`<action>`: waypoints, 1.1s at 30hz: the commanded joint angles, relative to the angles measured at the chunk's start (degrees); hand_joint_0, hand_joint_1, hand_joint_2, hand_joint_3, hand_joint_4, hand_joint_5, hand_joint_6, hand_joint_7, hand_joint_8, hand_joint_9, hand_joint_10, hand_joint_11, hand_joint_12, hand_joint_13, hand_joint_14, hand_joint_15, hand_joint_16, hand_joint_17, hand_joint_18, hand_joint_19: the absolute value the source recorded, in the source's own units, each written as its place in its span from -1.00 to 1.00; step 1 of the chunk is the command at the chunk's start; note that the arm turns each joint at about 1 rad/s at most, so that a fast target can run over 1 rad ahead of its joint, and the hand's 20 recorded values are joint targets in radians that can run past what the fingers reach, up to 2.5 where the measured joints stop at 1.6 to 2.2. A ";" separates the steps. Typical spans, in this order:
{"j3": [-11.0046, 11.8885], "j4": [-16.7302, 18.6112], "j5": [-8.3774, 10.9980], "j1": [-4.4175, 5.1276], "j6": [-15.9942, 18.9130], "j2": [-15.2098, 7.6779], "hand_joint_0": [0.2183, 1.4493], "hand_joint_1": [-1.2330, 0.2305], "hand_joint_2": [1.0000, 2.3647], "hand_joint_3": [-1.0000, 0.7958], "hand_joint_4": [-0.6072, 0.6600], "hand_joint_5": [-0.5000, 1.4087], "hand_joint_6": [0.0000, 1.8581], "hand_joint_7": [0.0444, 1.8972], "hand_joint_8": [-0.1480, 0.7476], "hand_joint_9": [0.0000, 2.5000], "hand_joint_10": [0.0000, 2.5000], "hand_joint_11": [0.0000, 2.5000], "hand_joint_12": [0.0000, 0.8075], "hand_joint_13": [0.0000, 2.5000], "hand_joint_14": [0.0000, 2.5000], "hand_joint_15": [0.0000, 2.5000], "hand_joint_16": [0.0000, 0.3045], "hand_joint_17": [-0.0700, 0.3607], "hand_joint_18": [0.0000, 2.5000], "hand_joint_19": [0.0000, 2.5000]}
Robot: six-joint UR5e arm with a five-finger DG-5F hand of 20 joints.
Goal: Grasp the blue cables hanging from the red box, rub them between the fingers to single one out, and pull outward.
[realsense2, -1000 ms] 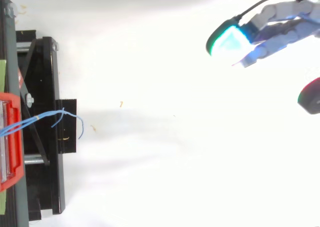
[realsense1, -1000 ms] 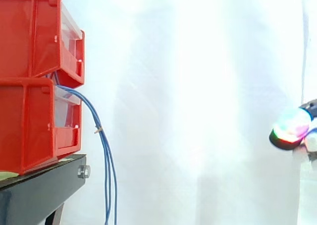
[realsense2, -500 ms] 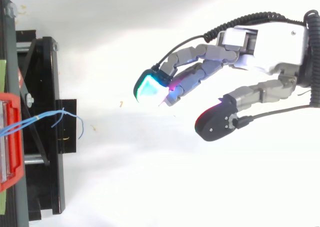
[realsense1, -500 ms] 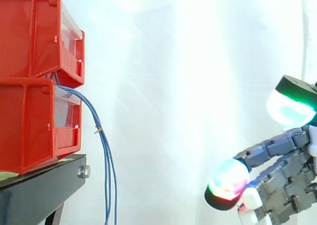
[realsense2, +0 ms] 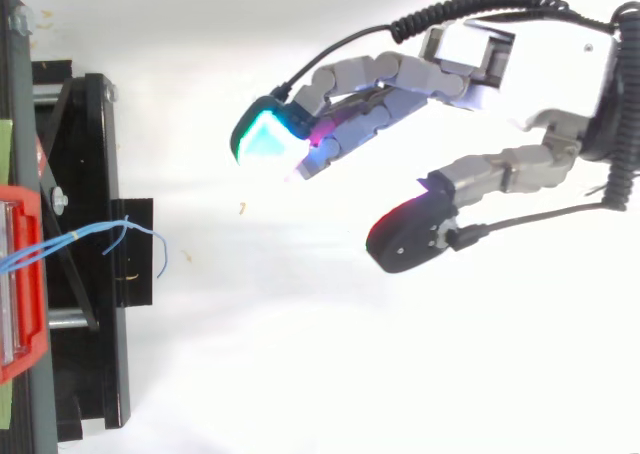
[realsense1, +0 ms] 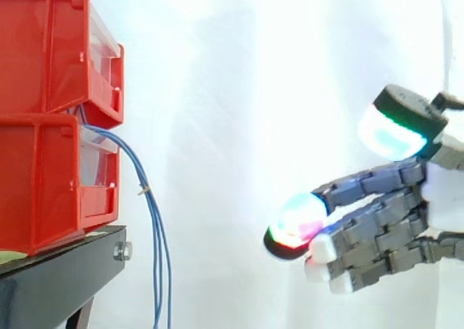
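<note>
Thin blue cables (realsense1: 154, 235) come out between the two stacked red bins (realsense1: 58, 119) and hang down past the edge of the black stand (realsense1: 65, 271). From above, the cables (realsense2: 130, 236) fan out over the stand's front. My hand (realsense1: 377, 231) is to the right of them, well apart from the cables, with its fingers stretched toward the bins and the thumb held above. Seen from above, the hand (realsense2: 520, 74) is open, a wide gap between fingers and thumb, nothing in it.
A white curtain hangs behind the work. The floor under the hand is white, with a few small specks (realsense2: 242, 208) near the stand.
The hand has come in from the right and moved left toward the cables. Its fingers stay spread. The cables have not moved.
</note>
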 commanded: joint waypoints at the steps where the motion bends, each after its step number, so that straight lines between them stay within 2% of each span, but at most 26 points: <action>1: 5.67 -0.34 -1.39 -0.58 2.44 -5.81 -0.55 -0.12 -1.00 -0.44 0.39 -0.66 -0.46 -0.28 -0.03 -0.37 -1.00 -0.92 -0.15 -0.45 -0.99 -0.84 -0.73 -0.24 -0.59 -0.79; 2: 5.67 -0.34 -1.39 -0.58 2.44 -5.81 -0.55 -0.11 -1.00 -0.44 0.40 -0.66 -0.46 -0.28 -0.03 -0.37 -1.00 -0.93 -0.15 -0.45 -0.99 -0.84 -0.73 -0.24 -0.59 -0.79; 3: 9.27 -1.83 -3.85 -0.84 5.17 -8.09 -0.55 -0.11 -1.00 -0.44 0.39 -0.66 -0.46 -0.28 -0.03 -0.38 -1.00 -0.93 -0.14 -0.45 -0.99 -0.84 -0.73 -0.24 -0.59 -0.79; 4: 11.03 -3.15 -4.90 -0.84 6.40 -9.15 -0.55 -0.11 -1.00 -0.44 0.39 -0.66 -0.46 -0.28 -0.03 -0.38 -1.00 -0.93 -0.14 -0.45 -0.99 -0.84 -0.73 -0.24 -0.59 -0.79; 5: 11.64 -3.86 -5.34 -0.84 6.84 -9.23 -0.55 -0.11 -1.00 -0.44 0.39 -0.66 -0.46 -0.28 -0.03 -0.38 -1.00 -0.93 -0.14 -0.45 -0.99 -0.84 -0.73 -0.24 -0.59 -0.79; 7: 12.08 -6.41 -5.08 -0.84 6.93 -9.15 -0.55 -0.11 -1.00 -0.44 0.39 -0.66 -0.46 -0.28 -0.03 -0.38 -1.00 -0.93 -0.14 -0.45 -0.99 -0.83 -0.73 -0.24 -0.59 -0.79; 10: 12.08 -7.02 -4.47 -0.84 6.75 -9.15 -0.55 -0.12 -1.00 -0.44 0.39 -0.66 -0.46 -0.28 -0.02 -0.38 -1.00 -0.93 -0.14 -0.45 -0.99 -0.84 -0.73 -0.24 -0.59 -0.79; 15: 12.08 -4.65 -3.59 -0.93 5.96 -9.23 -0.55 -0.12 -1.00 -0.44 0.39 -0.66 -0.46 -0.28 -0.02 -0.38 -1.00 -0.93 -0.14 -0.45 -0.99 -0.84 -0.73 -0.24 -0.59 -0.79; 20: 12.52 -2.36 -2.09 -1.20 2.27 -9.23 -0.55 -0.12 -1.00 -0.44 0.39 -0.66 -0.46 -0.28 -0.02 -0.38 -1.00 -0.93 -0.14 -0.45 -0.99 -0.84 -0.72 -0.24 -0.59 -0.79; 21: 12.52 -2.10 -2.09 -1.11 1.92 -9.41 -0.55 -0.12 -1.00 -0.44 0.39 -0.66 -0.46 -0.28 -0.02 -0.38 -1.00 -0.93 -0.14 -0.45 -0.99 -0.84 -0.72 -0.24 -0.59 -0.79; 22: 13.31 -1.40 -2.27 -1.28 1.74 -11.25 -0.55 -0.12 -1.00 -0.44 0.39 -0.66 -0.46 -0.28 -0.03 -0.38 -1.00 -0.93 -0.13 -0.45 -0.99 -0.84 -0.72 -0.24 -0.59 -0.79; 25: 15.95 -1.48 -2.97 -1.64 3.32 -13.89 -0.55 -0.12 -1.00 -0.44 0.39 -0.66 -0.46 -0.28 -0.03 -0.38 -1.00 -0.93 -0.14 -0.45 -0.99 -0.83 -0.72 -0.24 -0.59 -0.78; 26: 16.92 -2.10 -4.20 -1.64 4.55 -14.07 -0.55 -0.12 -1.00 -0.44 0.39 -0.66 -0.46 -0.28 -0.02 -0.38 -1.00 -0.93 -0.14 -0.45 -0.99 -0.83 -0.72 -0.24 -0.59 -0.79; 33: 17.53 -2.80 -4.38 -1.46 4.64 -13.98 -0.55 -0.12 -1.00 -0.44 0.39 -0.66 -0.46 -0.28 -0.02 -0.38 -1.00 -0.93 -0.14 -0.45 -0.99 -0.83 -0.72 -0.24 -0.59 -0.78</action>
